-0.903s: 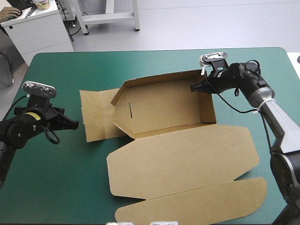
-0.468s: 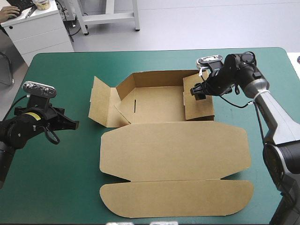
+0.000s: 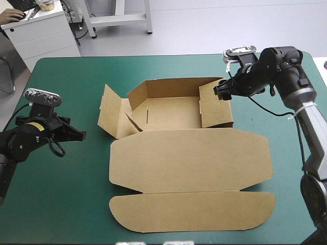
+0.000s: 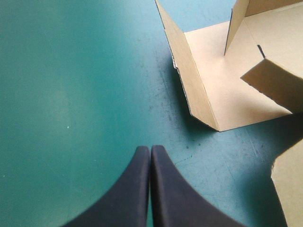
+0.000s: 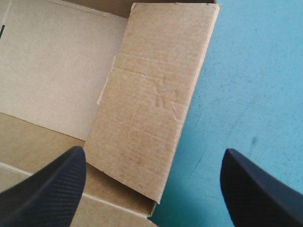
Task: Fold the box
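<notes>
where the right arm reaches in from the right side of the worktop [image 3: 61,204], raised and bent so its wrist angles down at the box's far right corner, the right gripper [image 5: 152,152] hangs with its black fingers wide apart, holding nothing. under and just ahead of it is the right end flap [image 5: 151,104], a brown panel turned inward over the tray floor, its outer edge running along bare teal-green cover [image 5: 255,85].

the left arm is held up near the worktop's left edge, pointing toward the box. the left gripper [image 4: 150,150] has its fingers pressed together in one point, clamped on nothing, well above the cover and apart from the board. ahead of it the left end flap [image 4: 189,71] stands tilted up.

the box [image 3: 168,109] sits mid-worktop as an open tray with its far wall [image 3: 173,84] raised. its lid [image 3: 189,158] lies flat, spread toward the near edge. open cover lies wide between the left gripper and the box and along the far edge, with a narrower strip to the right of the lid.
</notes>
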